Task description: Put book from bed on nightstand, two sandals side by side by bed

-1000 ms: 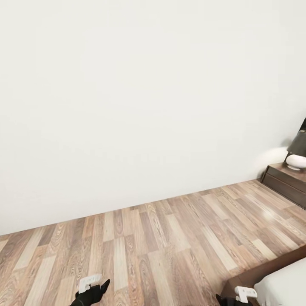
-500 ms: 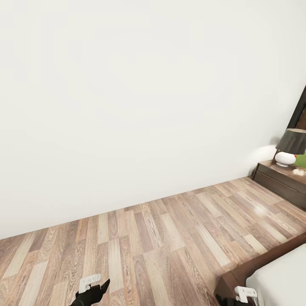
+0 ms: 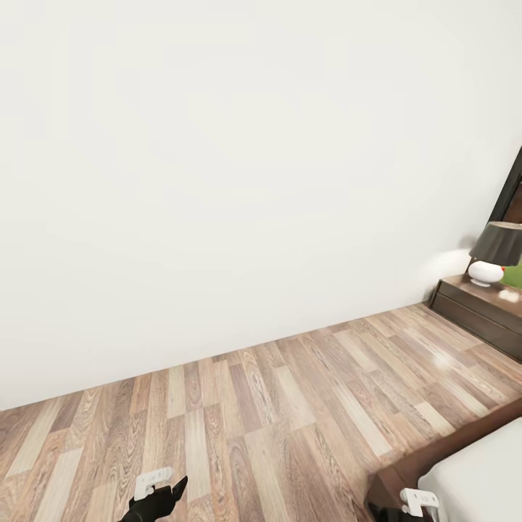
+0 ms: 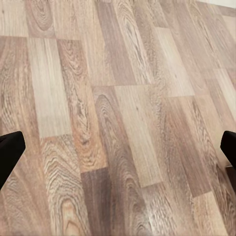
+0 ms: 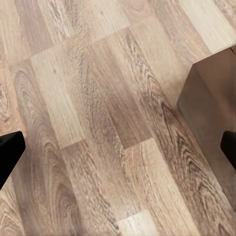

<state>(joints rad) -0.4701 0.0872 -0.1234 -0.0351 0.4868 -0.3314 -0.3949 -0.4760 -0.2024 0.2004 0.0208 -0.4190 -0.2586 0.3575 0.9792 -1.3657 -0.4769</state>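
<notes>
**In transit: bed corner in view, book and sandals not sighted**

Left gripper and right gripper: jaws spread wide, holding nothing, over bare floor. Bed at lower right; nightstand by the wall, carrying a lamp. Advise turning right until the mattress top shows, keeping arms clear of the frame.

White wall, brown wood-grain floor, seemingly dark-shaded lamp

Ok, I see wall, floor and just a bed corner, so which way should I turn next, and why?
Probably turn right: the bed corner and the nightstand with its lamp sit at the head view's right edge, and both grippers are open and empty over bare floor.
</notes>
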